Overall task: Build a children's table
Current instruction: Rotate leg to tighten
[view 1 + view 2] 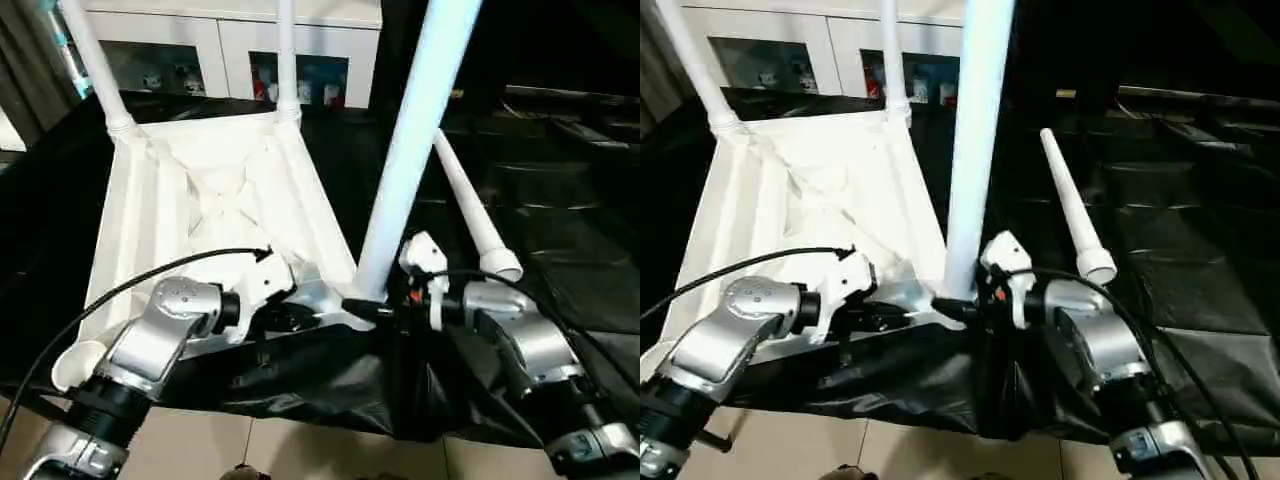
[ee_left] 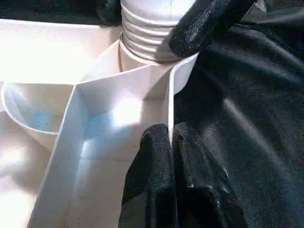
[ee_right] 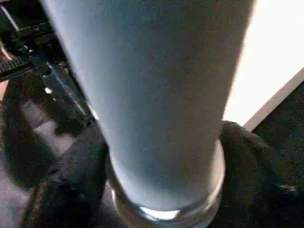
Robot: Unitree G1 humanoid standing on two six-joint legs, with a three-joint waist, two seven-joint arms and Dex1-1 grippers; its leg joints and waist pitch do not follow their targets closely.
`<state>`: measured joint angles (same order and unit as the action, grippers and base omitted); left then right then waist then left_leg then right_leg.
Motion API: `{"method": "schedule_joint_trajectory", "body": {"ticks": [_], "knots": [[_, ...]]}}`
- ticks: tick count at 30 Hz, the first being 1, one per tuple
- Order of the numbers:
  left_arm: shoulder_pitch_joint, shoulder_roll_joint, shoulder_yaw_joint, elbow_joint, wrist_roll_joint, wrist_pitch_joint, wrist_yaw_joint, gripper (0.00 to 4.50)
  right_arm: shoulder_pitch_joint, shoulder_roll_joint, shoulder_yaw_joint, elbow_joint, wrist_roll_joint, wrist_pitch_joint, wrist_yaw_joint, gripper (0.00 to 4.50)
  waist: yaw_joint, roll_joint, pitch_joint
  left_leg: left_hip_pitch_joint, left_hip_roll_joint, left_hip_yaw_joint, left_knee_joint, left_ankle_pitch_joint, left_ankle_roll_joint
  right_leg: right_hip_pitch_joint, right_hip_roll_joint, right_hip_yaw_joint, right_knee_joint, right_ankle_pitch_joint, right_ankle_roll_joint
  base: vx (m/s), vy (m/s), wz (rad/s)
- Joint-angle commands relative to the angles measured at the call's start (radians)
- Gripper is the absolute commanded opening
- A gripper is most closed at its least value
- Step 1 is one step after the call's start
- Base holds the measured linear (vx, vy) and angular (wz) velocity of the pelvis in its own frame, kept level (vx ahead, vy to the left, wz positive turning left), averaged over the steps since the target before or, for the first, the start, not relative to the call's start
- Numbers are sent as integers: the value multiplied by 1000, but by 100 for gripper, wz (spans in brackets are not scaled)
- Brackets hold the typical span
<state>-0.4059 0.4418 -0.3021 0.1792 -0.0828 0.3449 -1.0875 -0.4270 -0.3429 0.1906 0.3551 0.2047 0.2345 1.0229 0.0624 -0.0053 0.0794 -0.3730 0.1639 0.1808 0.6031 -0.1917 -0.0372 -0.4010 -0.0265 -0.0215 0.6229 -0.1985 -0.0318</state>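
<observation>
Right hand (image 1: 362, 308) grips smooth round tapering leg (image 1: 412, 150).

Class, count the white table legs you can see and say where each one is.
4. Two stand in the far corner sockets, one stands at the near corner in the right hand, and one lies loose on the black sheet.

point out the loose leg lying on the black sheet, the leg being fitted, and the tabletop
loose leg (image 1: 470, 205): left eye view, middle of its shaft
leg being fitted (image 1: 975, 150): right eye view, middle of the upright shaft
tabletop (image 1: 215, 195): left eye view, ribbed underside
</observation>
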Motion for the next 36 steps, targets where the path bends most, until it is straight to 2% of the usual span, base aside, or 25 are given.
{"method": "schedule_joint_trajectory", "body": {"ticks": [1, 5, 8, 9, 11, 12, 13, 14, 15, 17, 18, 19, 20, 21, 22, 23, 24, 25, 26, 28, 32, 36], "knots": [[-5, -13, -2, -43, -48, -28, -41, 0, 10, -14, 3, -17, 3, 3, 5, 303, 0, -8, -70, 11, 64, -23, -64, -107, 66, 52, -108, 50, -76, -147, -214, 0, 0, 0], [-6, -15, -2, -39, -47, -28, -34, 0, 22, 0, 1, -18, 7, 5, -3, 279, 0, -8, -71, 11, 64, -23, -63, -102, 65, 52, -107, 49, -76, -143, -214, 0, 0, 0], [-7, -20, 1, -35, -45, -27, -25, 0, 27, 10, -5, -14, 7, 5, -19, 278, 0, -7, -71, 11, 64, -23, -64, -105, 63, 52, -107, 49, -76, -145, -214, 0, 0, 0], [-11, -33, 2, -22, -34, -30, 0, 0, 31, 24, -16, -2, 4, 3, -50, 277, 0, -5, -71, 11, 64, -24, -64, -108, 62, 51, -108, 49, -76, -150, -214, 0, 0, 0], [-27, -60, 5, 14, -3, -23, 66, 0, 26, 50, -31, 41, -28, -9, -141, 277, -4, -7, -69, 11, 63, -23, -65, -115, 52, 50, -107, 49, -80, -170, -209, 0, 0, 0], [-44, -89, 7, 51, 21, -13, 124, 0, 17, 82, -54, 78, -42, -3, -232, 277, -3, -7, -69, 12, 63, -24, -65, -120, 47, 50, -109, 49, -81, -182, -208, 0, 0, 0], [-70, -129, 12, 102, 49, -5, 204, 0, 7, 126, -83, 122, -51, 8, -343, 277, -8, -6, -65, 15, 61, -24, -67, -142, 28, 45, -108, 50, -87, -237, -201, 0, 0, 0], [-77, -140, 13, 116, 56, -5, 224, 0, 4, 137, -91, 132, -53, 10, -370, 277, -8, -6, -65, 15, 61, -24, -67, -142, 28, 45, -108, 50, -87, -237, -201, 0, 0, 0], [-91, -161, 15, 143, 69, -6, 263, 0, -2, 157, -100, 154, -59, 14, -421, 277, -9, -2, -66, 19, 59, -25, -67, -165, 14, 45, -109, 49, -93, -292, -190, 0, 0, 0], [-98, -169, 16, 155, 74, -8, 277, 0, -5, 165, -103, 164, -62, 16, -441, 277, -8, -7, -67, 18, 59, -26, -68, -172, 7, 46, -111, 51, -95, -314, -172, 0, 0, 0], [-139, -232, 37, 218, 84, 4, 383, 0, -25, 217, -118, 208, -72, 29, -547, 277, -9, -7, -66, 17, 59, -27, -68, -175, 10, 46, -111, 51, -95, -317, -169, 0, 0, 0], [-168, -278, 53, 262, 90, 13, 460, 0, -38, 254, -120, 235, -81, 30, -606, 277, -14, -3, -64, 21, 56, -24, -68, -191, 6, 37, -107, 51, -102, -342, -168, 0, 0, 0], [-168, -278, 53, 262, 90, 13, 460, 0, -38, 254, -120, 235, -81, 30, -606, 277, -11, -5, -67, 25, 56, -25, -67, -190, -1, 39, -108, 51, -102, -353, -165, 0, 0, 0], [-192, -316, 62, 299, 95, 11, 508, 0, -49, 287, -108, 257, -100, 15, -646, 277, -10, -2, -70, 17, 58, -27, -68, -168, 0, 47, -111, 52, -97, -317, -168, 0, 0, 0], [-206, -338, 61, 319, 102, 4, 524, 0, -57, 310, -98, 272, -114, -9, -662, 277, -11, -3, -69, 14, 57, -27, -68, -160, 3, 46, -109, 51, -97, -304, -168, 0, 0, 0], [-209, -347, 56, 323, 103, 1, 521, 0, -60, 320, -98, 275, -107, -20, -650, 277, -8, -4, -69, 21, 55, -24, -66, -176, 10, 40, -109, 51, -101, -309, -167, 0, 0, 0], [-212, -355, 54, 329, 106, -4, 519, 0, -63, 329, -101, 280, -100, -30, -642, 277, -7, -5, -70, 21, 56, -25, -66, -179, 16, 43, -112, 52, -100, -309, -169, 0, 0, 0], [-212, -356, 52, 327, 106, -6, 513, 0, -64, 330, -105, 277, -91, -30, -629, 277, -7, -4, -72, 14, 56, -26, -67, -168, 27, 48, -114, 52, -98, -298, -169, 0, 0, 0], [-211, -358, 50, 326, 106, -9, 505, 0, -64, 332, -109, 272, -81, -31, -615, 311, -6, -2, -73, 13, 57, -27, -67, -157, 34, 48, -112, 50, -95, -282, -168, 0, 0, 0], [-187, -333, 36, 293, 99, -21, 456, 0, -60, 304, -108, 239, -66, -38, -556, 346, -6, 3, -78, 13, 59, -27, -67, -155, 40, 50, -113, 49, -93, -268, -171, 0, 0, 0], [-170, -312, 27, 280, 97, -38, 416, 0, -54, 275, -99, 216, -65, -43, -506, 356, -8, 1, -77, 7, 59, -29, -69, -151, 51, 54, -113, 47, -92, -247, -175, 0, 0, 0], [-132, -260, 8, 232, 79, -64, 311, 0, -32, 208, -85, 153, -39, -36, -379, 356, -10, -2, -77, 8, 59, -27, -67, -157, 56, 53, -115, 47, -96, -286, -171, 0, 0, 0]]}}
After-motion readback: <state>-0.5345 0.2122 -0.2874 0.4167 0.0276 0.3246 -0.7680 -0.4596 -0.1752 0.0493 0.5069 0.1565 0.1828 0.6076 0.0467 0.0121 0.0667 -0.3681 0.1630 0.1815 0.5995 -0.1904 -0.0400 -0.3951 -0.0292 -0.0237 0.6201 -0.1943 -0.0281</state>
